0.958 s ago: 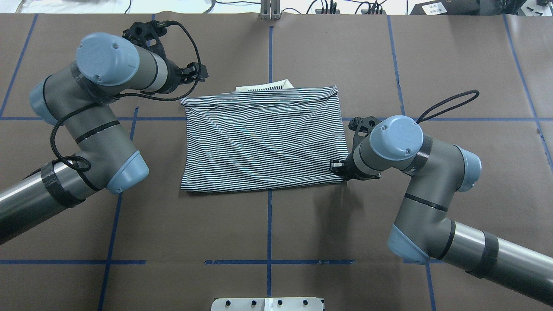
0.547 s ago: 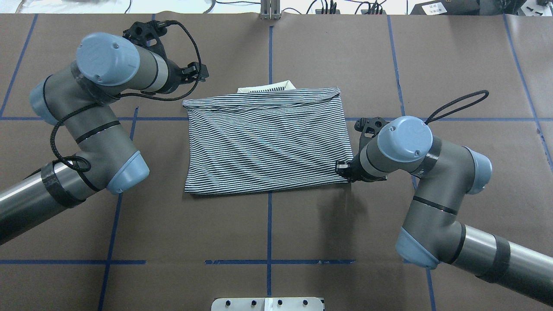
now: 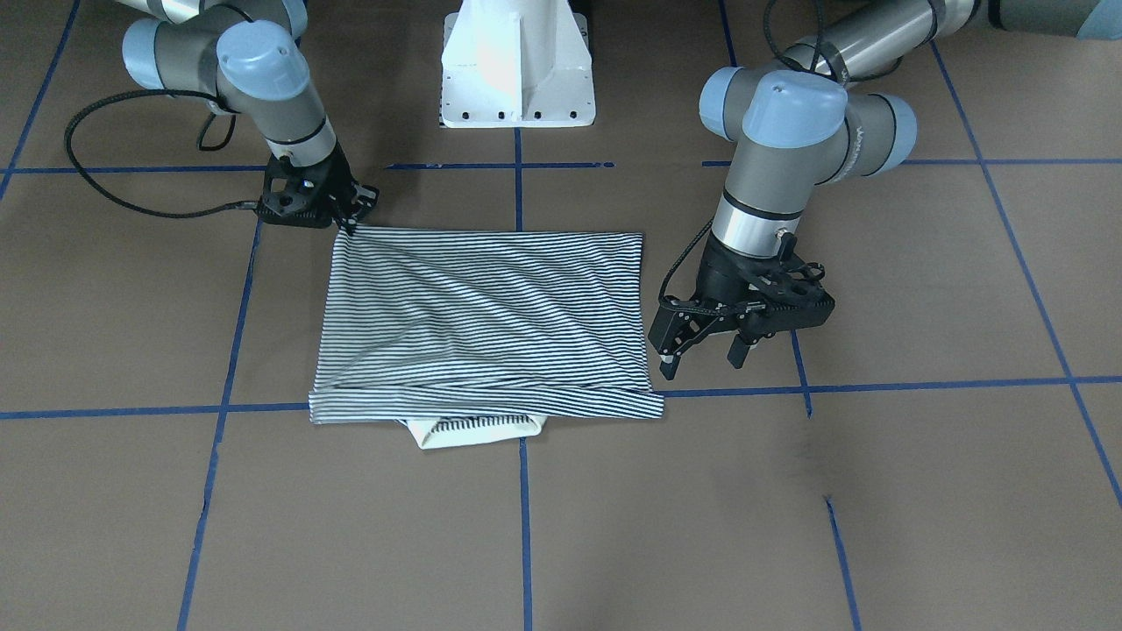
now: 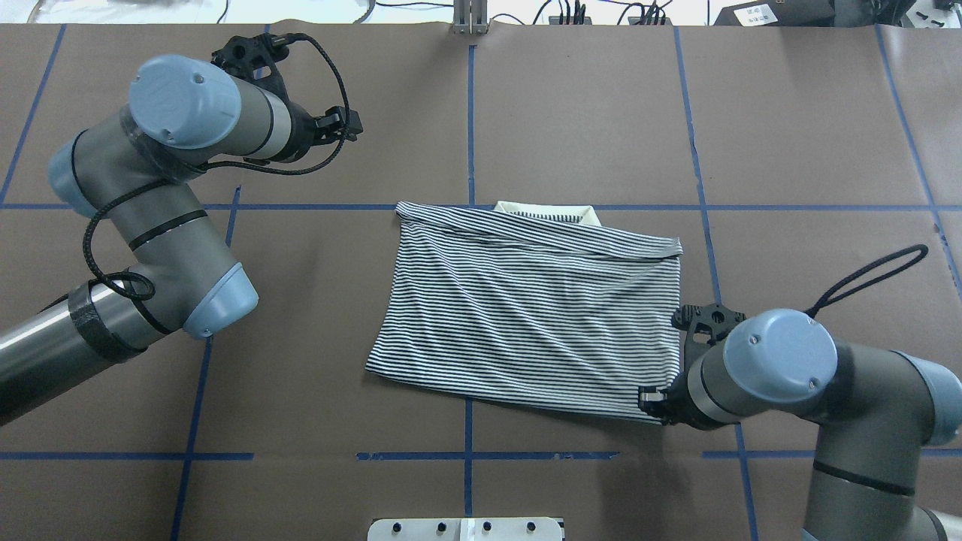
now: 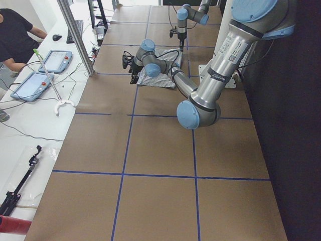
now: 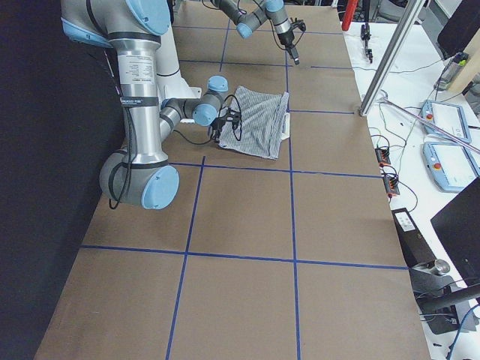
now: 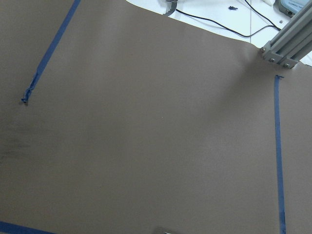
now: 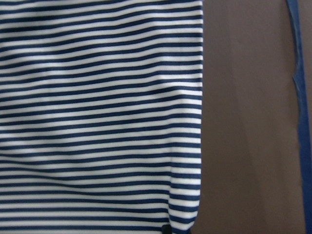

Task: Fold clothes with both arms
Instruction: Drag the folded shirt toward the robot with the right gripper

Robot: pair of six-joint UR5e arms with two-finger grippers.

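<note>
The striped polo shirt (image 4: 526, 315) lies folded into a rectangle on the brown table, slightly skewed. Its cream collar (image 4: 549, 214) pokes out at the far edge. It also shows in the front-facing view (image 3: 482, 315) and fills the right wrist view (image 8: 97, 122). My right gripper (image 4: 652, 397) is shut on the shirt's near right corner, low at the table. My left gripper (image 3: 701, 358) is open and empty, its fingers spread. In the overhead view it (image 4: 342, 124) sits well to the far left of the shirt. The left wrist view shows bare table, with a metal post and cables past its edge.
The white pedestal base (image 3: 517, 70) stands at the robot's side of the table. Blue tape lines (image 4: 470, 113) cross the brown cover. An aluminium post (image 4: 470, 19) and cables lie past the far edge. A bench with tablets (image 5: 37, 80) is on the operators' side.
My right gripper has dragged the shirt to the right and toward the robot, and the shirt has turned slightly. The left arm has barely moved.
</note>
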